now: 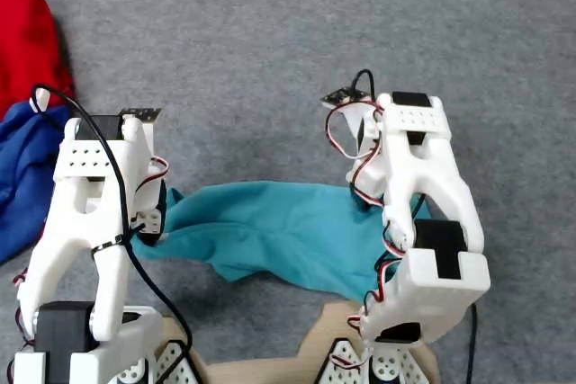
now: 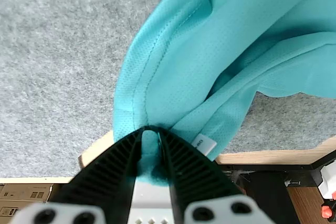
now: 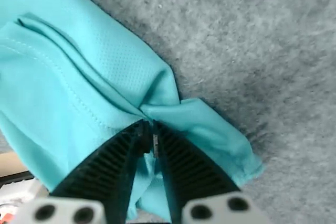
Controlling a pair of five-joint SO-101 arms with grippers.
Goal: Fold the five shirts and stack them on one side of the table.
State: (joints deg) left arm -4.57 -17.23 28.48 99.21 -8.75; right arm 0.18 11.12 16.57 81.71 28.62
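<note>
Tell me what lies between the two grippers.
The teal shirt, held at one end by the left gripper and the other by the right gripper; the high view shows it.

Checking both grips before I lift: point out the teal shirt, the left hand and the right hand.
teal shirt (image 1: 288, 222): high view, middle of the cloth.
left hand (image 2: 150, 132): left wrist view, between the fingertips, pinching cloth.
right hand (image 3: 149, 127): right wrist view, between the fingertips, pinching cloth.

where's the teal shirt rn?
High view: teal shirt sits by the table's near edge, stretched between left gripper and right gripper, each shut on one end.
</note>
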